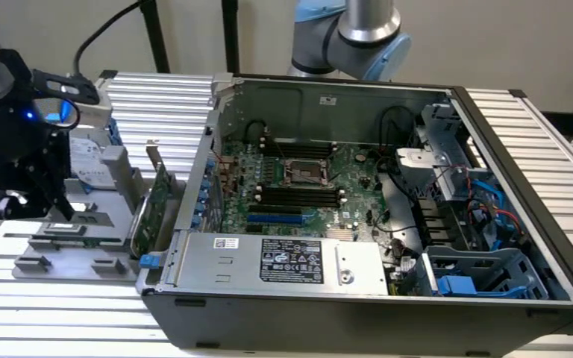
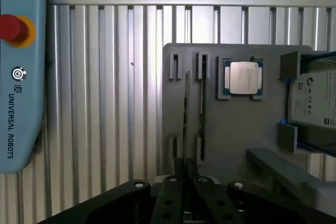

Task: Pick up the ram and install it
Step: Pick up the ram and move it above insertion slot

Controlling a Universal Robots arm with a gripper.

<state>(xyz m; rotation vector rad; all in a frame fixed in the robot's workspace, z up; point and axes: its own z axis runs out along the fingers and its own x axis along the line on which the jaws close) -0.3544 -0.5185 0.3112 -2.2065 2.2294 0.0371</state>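
**Ram pinched over the tray**

The ram [image 2: 185,114] is seen edge-on, clamped by the closed gripper [image 2: 185,170] above the grey tray [image 2: 236,129]. Bare ribbed table [image 2: 105,103] is found beside the tray's edge. The open computer case [image 1: 366,306] stands farther off.

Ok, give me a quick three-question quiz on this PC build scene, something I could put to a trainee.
1. True or false: the computer case is closed, with its side panel on.
2. Multiple choice: on the grey tray, what sits between the thin ram sticks standing on edge and the hard drive? A) a fan B) a processor C) a screwdriver
3. Short answer: in the exterior view, on which side of the computer case is the gripper?

Key: 1 false, the case is open and its motherboard shows; 2 B; 3 the exterior view's left, over the grey tray.
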